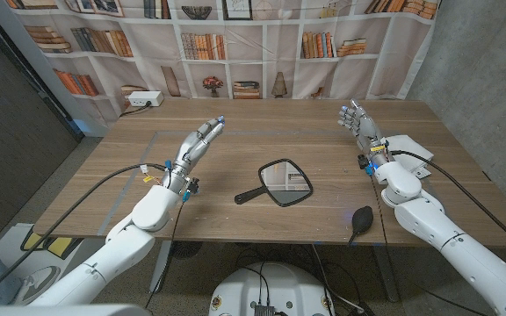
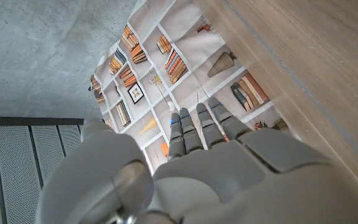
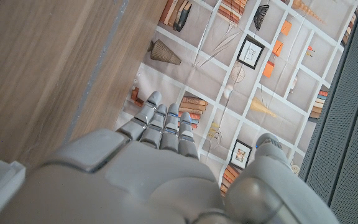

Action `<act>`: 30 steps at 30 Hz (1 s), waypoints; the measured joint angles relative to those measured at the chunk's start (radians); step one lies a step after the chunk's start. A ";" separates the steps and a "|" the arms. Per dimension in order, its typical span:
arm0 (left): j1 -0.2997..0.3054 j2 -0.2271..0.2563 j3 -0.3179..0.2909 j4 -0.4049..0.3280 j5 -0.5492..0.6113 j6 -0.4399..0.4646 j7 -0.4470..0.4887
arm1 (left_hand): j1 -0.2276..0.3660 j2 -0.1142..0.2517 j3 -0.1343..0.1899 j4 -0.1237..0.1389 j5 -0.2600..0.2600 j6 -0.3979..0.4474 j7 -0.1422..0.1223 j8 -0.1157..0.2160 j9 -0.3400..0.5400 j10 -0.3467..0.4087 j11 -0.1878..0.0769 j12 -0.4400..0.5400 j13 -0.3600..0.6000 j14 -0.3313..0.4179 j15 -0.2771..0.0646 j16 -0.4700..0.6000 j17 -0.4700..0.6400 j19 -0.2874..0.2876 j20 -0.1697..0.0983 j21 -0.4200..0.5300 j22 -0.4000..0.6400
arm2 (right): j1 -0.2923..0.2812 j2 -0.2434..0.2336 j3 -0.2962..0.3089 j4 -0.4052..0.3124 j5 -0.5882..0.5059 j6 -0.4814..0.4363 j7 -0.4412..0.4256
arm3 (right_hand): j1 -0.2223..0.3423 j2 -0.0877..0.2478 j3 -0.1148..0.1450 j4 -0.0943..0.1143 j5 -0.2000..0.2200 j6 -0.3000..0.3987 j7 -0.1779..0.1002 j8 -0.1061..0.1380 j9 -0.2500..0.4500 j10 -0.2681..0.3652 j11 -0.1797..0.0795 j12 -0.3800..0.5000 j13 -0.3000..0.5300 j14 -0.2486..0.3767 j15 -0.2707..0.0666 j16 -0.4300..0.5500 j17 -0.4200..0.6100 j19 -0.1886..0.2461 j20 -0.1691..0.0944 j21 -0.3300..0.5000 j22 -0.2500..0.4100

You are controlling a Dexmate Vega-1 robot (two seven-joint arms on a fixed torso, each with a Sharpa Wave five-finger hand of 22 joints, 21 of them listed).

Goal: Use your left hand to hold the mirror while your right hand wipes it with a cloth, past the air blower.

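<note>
Head view shows the mirror (image 1: 285, 183) lying mid-worktop (image 1: 235, 140), handle pointing toward the left robot hand (image 1: 198, 143), both that and the right robot hand (image 1: 359, 122) open, empty, well apart from it.

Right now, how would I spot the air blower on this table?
Start at the wooden table and find the black-framed hand mirror near its middle. Toward the near edge, beside the right arm, lies the small black bulb-shaped air blower. Unlike the mirror, it is solid dark, with no reflective glass.
</note>
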 measured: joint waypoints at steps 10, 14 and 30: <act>0.069 0.034 -0.027 -0.036 0.038 -0.026 -0.004 | 0.004 0.004 0.004 -0.004 -0.004 0.016 0.005 0.000 0.000 0.013 -0.001 0.000 0.000 0.017 0.004 0.000 0.000 0.016 -0.002 0.006 0.000 | -0.012 0.008 -0.007 -0.023 -0.025 -0.007 -0.032 | 0.001 0.001 0.000 0.000 0.000 0.000 0.000 0.000 0.000 0.000 0.000 0.000 -0.005 0.000 0.000 0.000 0.000 0.007 0.007 -0.008 0.000; 0.069 0.034 -0.027 -0.036 0.054 -0.030 -0.009 | 0.011 0.011 0.004 -0.004 -0.008 0.020 0.001 0.000 0.000 0.013 -0.001 0.000 0.000 0.023 -0.001 0.000 0.000 0.016 -0.002 0.006 0.000 | -0.015 0.011 -0.009 -0.031 -0.025 -0.007 -0.032 | 0.005 0.005 -0.003 -0.003 0.000 0.000 0.000 0.000 0.000 0.000 0.000 0.000 -0.005 0.000 0.000 0.000 0.000 0.007 0.007 -0.008 0.000; 0.210 0.101 -0.097 -0.164 0.300 0.069 0.084 | 0.056 0.056 0.028 -0.027 -0.019 0.068 -0.007 0.000 0.000 0.061 -0.010 0.000 0.000 0.060 -0.003 0.000 0.000 0.053 -0.003 0.006 0.000 | -0.018 0.015 -0.016 -0.044 -0.043 -0.012 -0.049 | 0.005 0.005 -0.003 -0.003 -0.005 0.000 0.000 0.000 0.000 0.000 0.000 0.000 -0.005 0.000 0.000 0.000 0.002 0.007 0.007 -0.015 0.000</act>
